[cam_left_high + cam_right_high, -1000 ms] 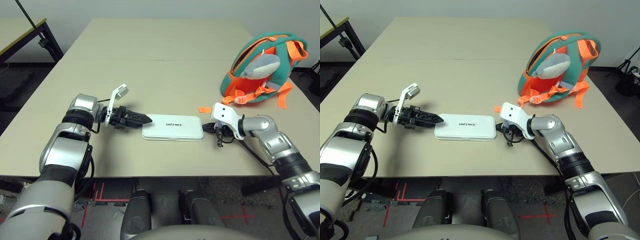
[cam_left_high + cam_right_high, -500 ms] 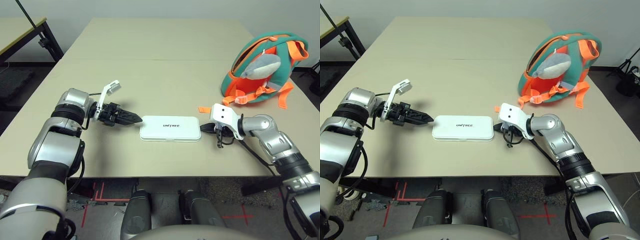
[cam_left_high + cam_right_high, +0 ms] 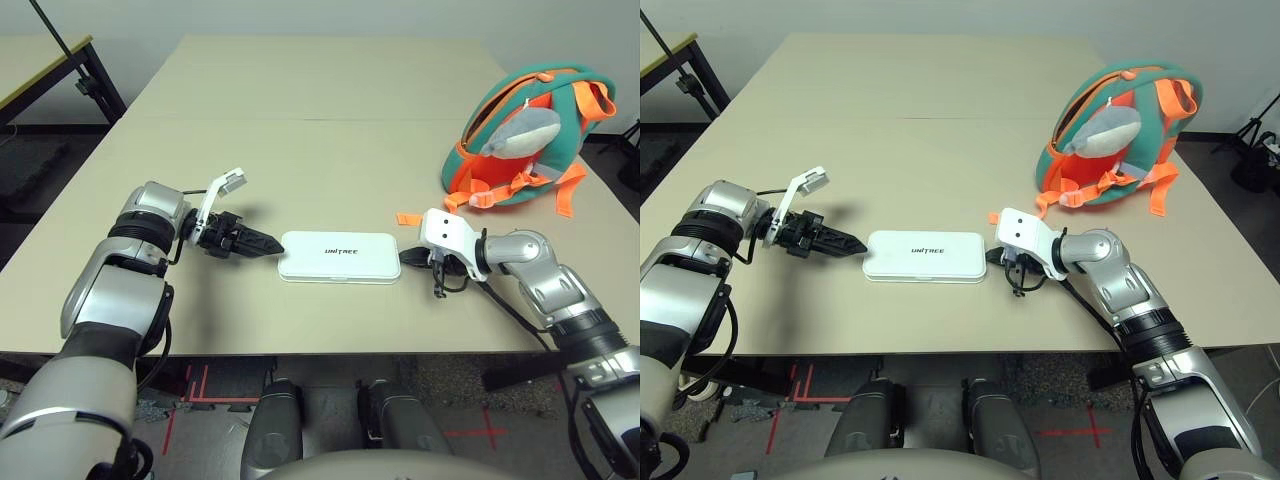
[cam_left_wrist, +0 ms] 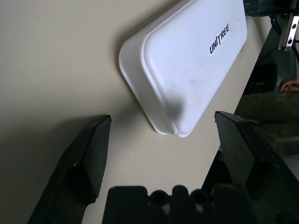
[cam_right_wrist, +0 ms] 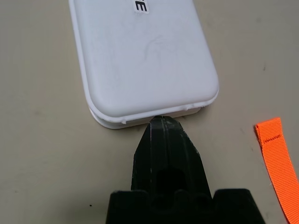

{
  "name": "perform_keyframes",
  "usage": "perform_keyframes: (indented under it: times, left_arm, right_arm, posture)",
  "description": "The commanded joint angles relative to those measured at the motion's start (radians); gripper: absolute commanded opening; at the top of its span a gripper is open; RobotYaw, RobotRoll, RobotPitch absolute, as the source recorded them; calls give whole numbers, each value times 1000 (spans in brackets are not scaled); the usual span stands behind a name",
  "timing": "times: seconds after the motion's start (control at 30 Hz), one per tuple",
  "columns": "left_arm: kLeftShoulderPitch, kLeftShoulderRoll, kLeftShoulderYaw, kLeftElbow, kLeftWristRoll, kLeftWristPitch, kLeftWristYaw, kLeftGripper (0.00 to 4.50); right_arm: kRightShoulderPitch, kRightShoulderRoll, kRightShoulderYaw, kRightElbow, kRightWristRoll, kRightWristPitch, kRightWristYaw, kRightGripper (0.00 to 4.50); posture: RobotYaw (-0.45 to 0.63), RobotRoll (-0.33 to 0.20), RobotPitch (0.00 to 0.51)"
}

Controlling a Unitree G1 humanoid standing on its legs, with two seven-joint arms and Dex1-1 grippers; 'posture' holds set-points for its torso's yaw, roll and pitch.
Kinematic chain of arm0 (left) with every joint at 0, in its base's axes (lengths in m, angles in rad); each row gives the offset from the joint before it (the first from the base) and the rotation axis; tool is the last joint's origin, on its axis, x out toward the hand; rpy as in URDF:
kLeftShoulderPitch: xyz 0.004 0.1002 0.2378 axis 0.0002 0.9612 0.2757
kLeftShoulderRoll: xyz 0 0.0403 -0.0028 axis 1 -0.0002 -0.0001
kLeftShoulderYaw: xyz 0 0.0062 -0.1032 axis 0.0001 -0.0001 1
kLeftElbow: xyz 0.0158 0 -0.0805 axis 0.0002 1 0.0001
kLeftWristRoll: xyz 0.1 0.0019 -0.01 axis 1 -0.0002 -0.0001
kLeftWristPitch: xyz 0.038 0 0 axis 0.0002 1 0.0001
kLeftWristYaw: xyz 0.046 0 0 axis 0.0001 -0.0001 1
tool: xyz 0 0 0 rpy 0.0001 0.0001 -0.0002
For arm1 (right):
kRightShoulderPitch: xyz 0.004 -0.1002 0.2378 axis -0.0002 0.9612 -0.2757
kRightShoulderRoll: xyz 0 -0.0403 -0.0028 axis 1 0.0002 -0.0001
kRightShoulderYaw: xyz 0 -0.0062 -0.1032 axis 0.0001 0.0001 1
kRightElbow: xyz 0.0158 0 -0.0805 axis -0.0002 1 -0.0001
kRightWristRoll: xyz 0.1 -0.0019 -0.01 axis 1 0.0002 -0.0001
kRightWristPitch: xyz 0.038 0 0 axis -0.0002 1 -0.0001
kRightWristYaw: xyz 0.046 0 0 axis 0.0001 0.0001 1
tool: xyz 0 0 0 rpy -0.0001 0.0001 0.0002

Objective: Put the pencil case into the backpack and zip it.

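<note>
Right end effector (image 5: pixel 161 122), closed, touches pencil case (image 5: pixel 142 56) end.

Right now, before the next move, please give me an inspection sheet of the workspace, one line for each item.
Surface: beige table, mostly bare.
Job's things: white pencil case flat near the front edge; teal and orange backpack at the far right, apart from the case.
Clutter: loose orange strap end on the table beside the right gripper.
Grippers: left gripper open, at the case's left end, not gripping it; right gripper shut, tips at the case's right end.
Cables: black cable loop under the right wrist.
Surroundings: another table at far left; dark floor around.
</note>
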Motion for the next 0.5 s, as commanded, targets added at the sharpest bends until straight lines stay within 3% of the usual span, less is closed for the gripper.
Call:
perform_keyframes:
  times: [0.03, 0.5]
  left_arm:
    - [14, -16, -2, 25, 15, 3, 17, 4435]
    - [15, -34, 19, 46, 18, 8, 35, 4435]
  right_arm:
    - [4, 11, 26, -31, -1, 7, 7, 0]
    - [2, 33, 47, -56, -3, 20, 5, 0]
  posture:
    - [69, 0, 82]
    - [63, 0, 86]
